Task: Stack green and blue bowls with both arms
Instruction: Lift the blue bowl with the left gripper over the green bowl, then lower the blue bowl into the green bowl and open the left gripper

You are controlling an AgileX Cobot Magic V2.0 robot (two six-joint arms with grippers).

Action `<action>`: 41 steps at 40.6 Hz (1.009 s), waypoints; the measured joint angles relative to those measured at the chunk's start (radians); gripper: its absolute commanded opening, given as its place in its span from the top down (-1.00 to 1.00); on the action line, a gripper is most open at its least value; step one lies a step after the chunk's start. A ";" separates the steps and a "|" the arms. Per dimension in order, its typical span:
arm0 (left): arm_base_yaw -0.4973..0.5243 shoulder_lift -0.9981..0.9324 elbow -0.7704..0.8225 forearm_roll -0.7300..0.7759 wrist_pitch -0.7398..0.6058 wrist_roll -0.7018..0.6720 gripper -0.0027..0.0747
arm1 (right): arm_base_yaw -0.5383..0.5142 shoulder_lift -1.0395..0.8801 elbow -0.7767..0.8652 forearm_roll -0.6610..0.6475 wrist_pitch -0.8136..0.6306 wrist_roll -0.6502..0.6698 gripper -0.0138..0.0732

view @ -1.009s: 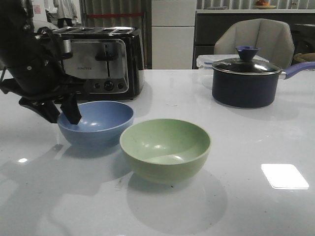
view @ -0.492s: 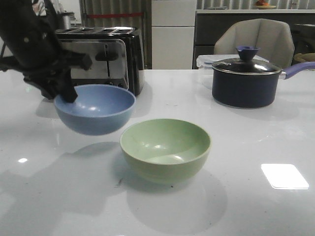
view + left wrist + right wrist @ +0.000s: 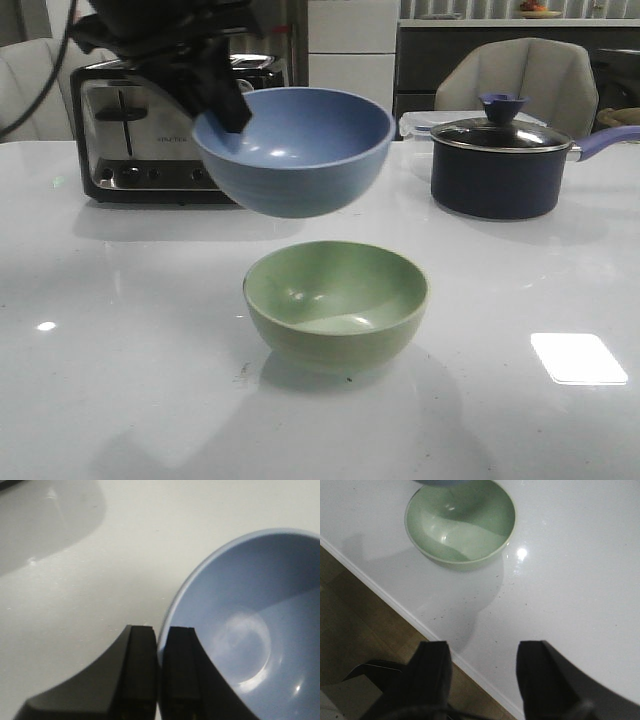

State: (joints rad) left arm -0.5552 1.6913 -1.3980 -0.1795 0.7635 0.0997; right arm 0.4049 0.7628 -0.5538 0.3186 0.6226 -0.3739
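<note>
Left arm carries blue bowl above green bowl, ready for stacking

Front view: the left gripper (image 3: 228,105) pinches the blue bowl's (image 3: 295,150) rim, holding it level in the air over the green bowl (image 3: 336,303) on the white table (image 3: 520,280). Left wrist view: jaws clamp that rim. Right wrist view: the right gripper (image 3: 480,667) hangs parted and empty near the table edge.
</note>
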 measured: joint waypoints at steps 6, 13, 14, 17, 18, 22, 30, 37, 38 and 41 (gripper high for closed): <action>-0.049 0.040 0.000 -0.002 -0.022 0.000 0.69 | 0.000 0.000 0.000 0.000 0.000 0.000 -0.30; -0.056 0.109 0.000 -0.002 -0.035 0.000 0.69 | 0.000 0.000 0.000 0.000 0.000 0.000 -0.30; -0.056 0.116 0.000 -0.002 -0.035 0.000 0.69 | 0.000 0.000 0.000 0.000 0.000 0.000 -0.30; -0.056 0.140 0.000 -0.002 -0.037 0.000 0.69 | 0.000 0.000 0.000 0.000 0.000 0.000 -0.30; -0.056 0.144 0.000 -0.002 -0.037 0.000 0.69 | 0.000 0.000 0.000 0.000 0.000 0.000 -0.30; -0.056 0.170 0.000 -0.002 -0.037 0.000 0.69 | 0.000 0.000 0.000 0.000 0.000 0.000 -0.30; -0.056 0.191 0.000 -0.002 -0.037 0.000 0.34 | 0.000 0.000 0.000 0.000 0.000 0.000 -0.30; -0.056 0.200 -0.002 -0.002 -0.037 0.000 -0.15 | 0.000 0.000 0.000 0.000 0.000 0.000 -0.30; -0.056 0.200 -0.002 -0.002 -0.037 0.000 -0.15 | 0.000 0.000 0.000 0.000 0.000 0.000 -0.30; -0.056 0.198 -0.006 0.000 -0.035 0.000 -0.14 | 0.000 0.000 0.000 0.000 0.000 0.000 -0.30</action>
State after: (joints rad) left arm -0.6115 1.8893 -1.4037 -0.1791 0.7281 0.0997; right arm 0.4049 0.7628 -0.5538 0.3186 0.6226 -0.3739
